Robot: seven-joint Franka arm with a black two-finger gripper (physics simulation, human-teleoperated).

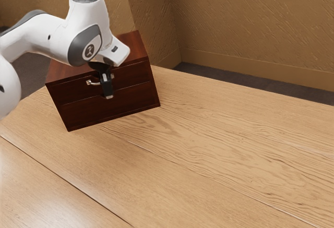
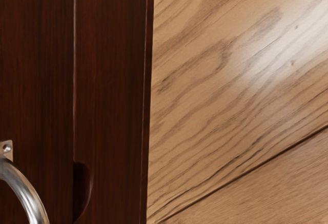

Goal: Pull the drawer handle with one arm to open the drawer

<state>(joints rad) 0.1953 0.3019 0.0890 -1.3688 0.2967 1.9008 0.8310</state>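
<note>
Pincer (image 1: 107, 89) at dark wooden drawer front (image 1: 130, 74), just beside metal handle (image 1: 93, 82), its state unclear.

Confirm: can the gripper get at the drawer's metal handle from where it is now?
Probably yes. The gripper hangs before the cabinet's front, just off the handle toward the exterior view's right, with nothing between them. The wrist view shows the handle close by, unobstructed.
</note>
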